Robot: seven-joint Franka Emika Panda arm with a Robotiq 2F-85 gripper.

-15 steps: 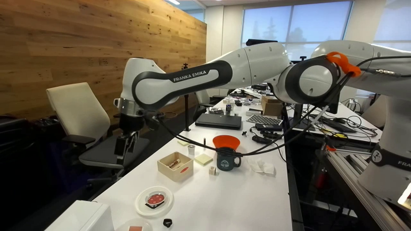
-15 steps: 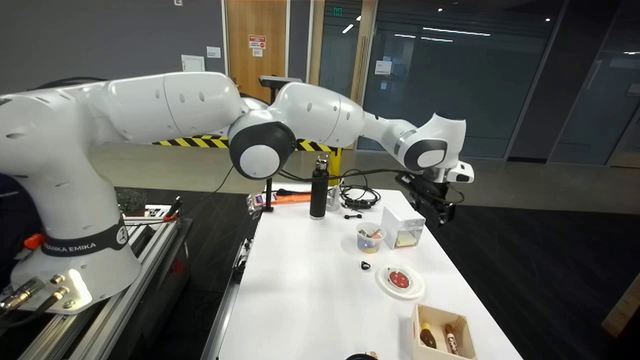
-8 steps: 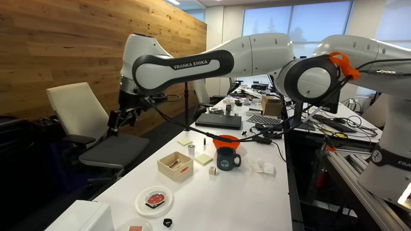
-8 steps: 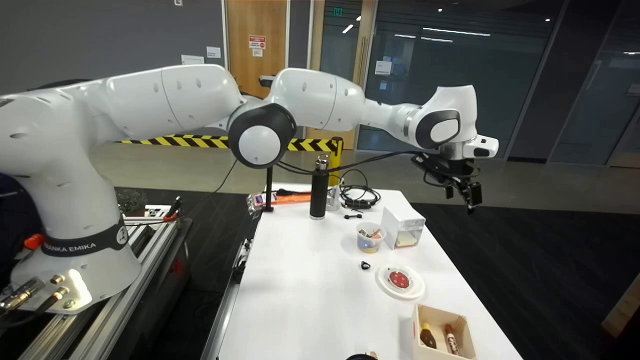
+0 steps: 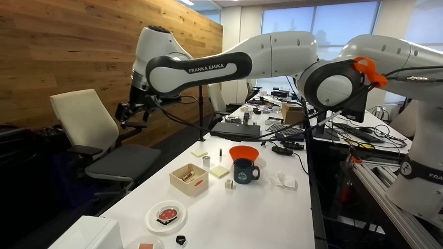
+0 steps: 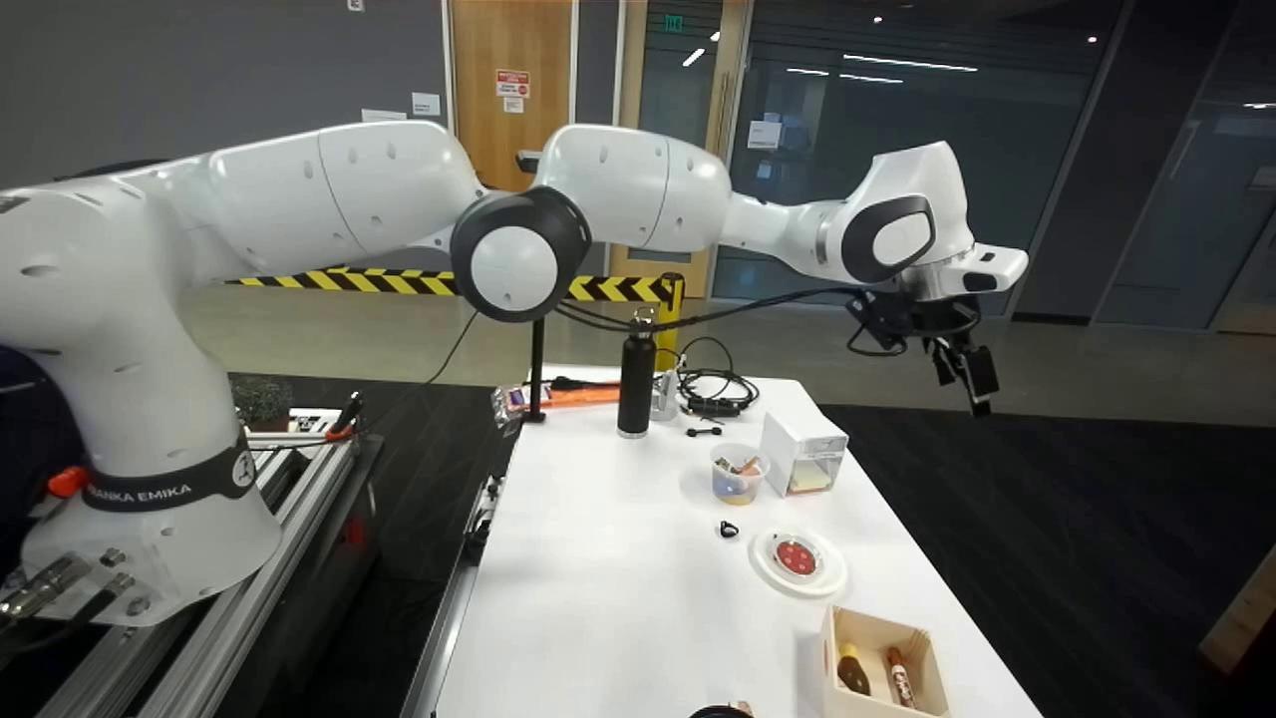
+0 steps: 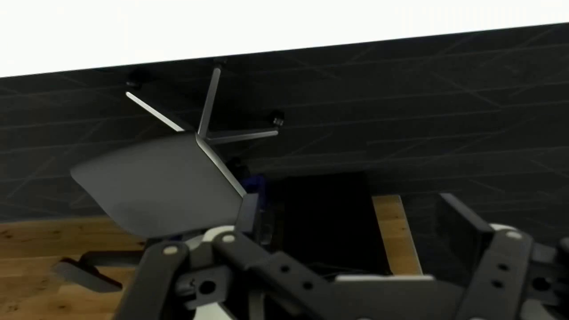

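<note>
Gripper [image 7: 355, 215], yours to steer, hung beyond the edge of the white table [image 6: 588, 588], on the side away from the robot's base [image 6: 150, 553], with its two fingers spread wide apart and nothing between them. Nearest to it was an office chair [image 7: 155, 186], its grey seat below the fingers and off toward one of them in the wrist view; no contact showed, and you could not have judged the gap. Collision seemed the likeliest trouble: had you lowered the gripper from there, with floor [image 7: 422, 111] rather than tabletop beneath it, a finger could have struck the chair and pushed it aside. A low return over the table looked risky too. Inward from the gripper and lower stood a white box [image 6: 783, 449] with a see-through tub [image 6: 738, 487] just beside it, and fingers spread that wide might have clipped either one. A plate [image 6: 835, 568] and a wooden box [image 5: 187, 186], also inward and below the gripper, were exposed to the same kind of knock. Black cables [image 5: 242, 139] sagged from beside the gripper back along the arm [image 6: 623, 189]; if you had dropped its height, that loop could have dragged across the orange bowl [image 5: 244, 153] or the dark mug [image 5: 243, 175] and tipped one over. The arm looked far outstretched, so reaching further outward might have run it short of travel and made its motion abrupt.
</note>
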